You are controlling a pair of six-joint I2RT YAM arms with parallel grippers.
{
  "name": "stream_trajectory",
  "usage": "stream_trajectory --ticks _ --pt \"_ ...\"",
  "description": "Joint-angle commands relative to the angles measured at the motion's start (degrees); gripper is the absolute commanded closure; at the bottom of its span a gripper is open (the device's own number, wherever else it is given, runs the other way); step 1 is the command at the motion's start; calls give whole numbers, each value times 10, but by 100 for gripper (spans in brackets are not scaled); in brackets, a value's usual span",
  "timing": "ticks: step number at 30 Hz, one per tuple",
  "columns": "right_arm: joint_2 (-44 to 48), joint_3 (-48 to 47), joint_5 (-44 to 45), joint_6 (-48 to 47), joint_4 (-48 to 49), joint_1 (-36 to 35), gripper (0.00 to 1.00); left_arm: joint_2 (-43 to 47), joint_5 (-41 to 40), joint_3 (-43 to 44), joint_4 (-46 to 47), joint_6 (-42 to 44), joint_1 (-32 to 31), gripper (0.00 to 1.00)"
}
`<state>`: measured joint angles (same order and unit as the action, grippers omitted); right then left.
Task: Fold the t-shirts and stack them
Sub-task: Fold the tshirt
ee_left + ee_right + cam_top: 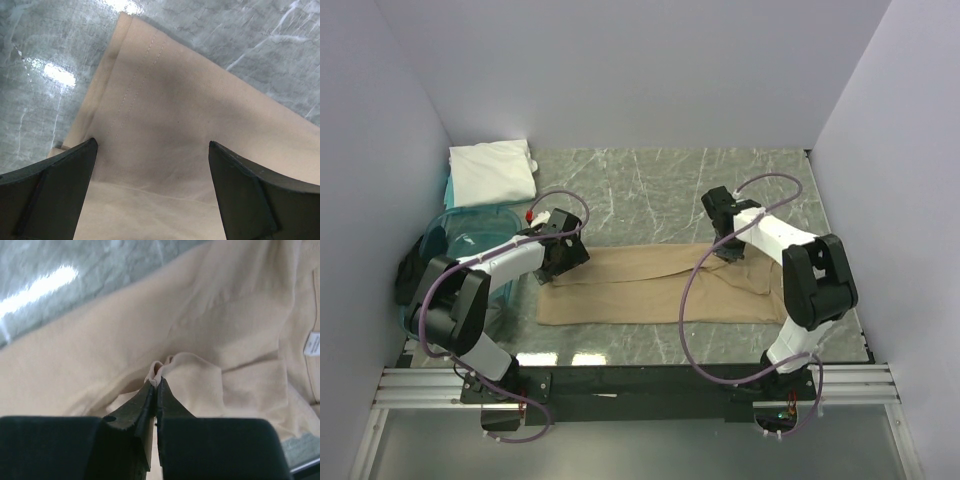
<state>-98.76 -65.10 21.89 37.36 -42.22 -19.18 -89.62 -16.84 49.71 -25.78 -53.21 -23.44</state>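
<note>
A tan t-shirt [650, 285] lies folded into a long strip across the near middle of the marble table. My left gripper [563, 256] is open over the shirt's left end; in the left wrist view [152, 145] its fingers stand wide apart above the hemmed tan cloth [165, 100]. My right gripper [731, 247] is over the right part of the strip and is shut on a pinched fold of the tan cloth [159, 368], seen between its fingertips [158, 381]. A folded white t-shirt [492, 171] lies at the far left corner.
A clear teal plastic bin [470, 235] stands at the left, beside my left arm. White walls close in the table [650, 190] on three sides. A white label [312, 344] shows on the tan shirt in the right wrist view.
</note>
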Motion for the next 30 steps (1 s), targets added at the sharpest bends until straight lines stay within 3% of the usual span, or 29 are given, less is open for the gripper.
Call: stream_trajectory --ticks 1,9,12,16,21,26,30 --pt "50 14 25 27 -28 -23 95 -12 -12 -5 3 7 0 1" --pt "187 138 -52 111 -14 -57 85 -10 -14 -6 4 9 0 1" --pt "274 211 -96 156 -2 -74 62 -10 -16 -4 3 11 0 1" --pt "385 282 -120 205 -7 -93 40 -11 -15 -4 6 12 1 1" --pt "488 254 -63 186 -23 -94 22 -16 -7 -4 11 14 1 1" --pt "457 187 -38 97 11 -79 14 -13 -9 -8 11 13 1 1" --pt "340 143 -87 9 88 -28 12 -6 -7 -12 8 14 1 0"
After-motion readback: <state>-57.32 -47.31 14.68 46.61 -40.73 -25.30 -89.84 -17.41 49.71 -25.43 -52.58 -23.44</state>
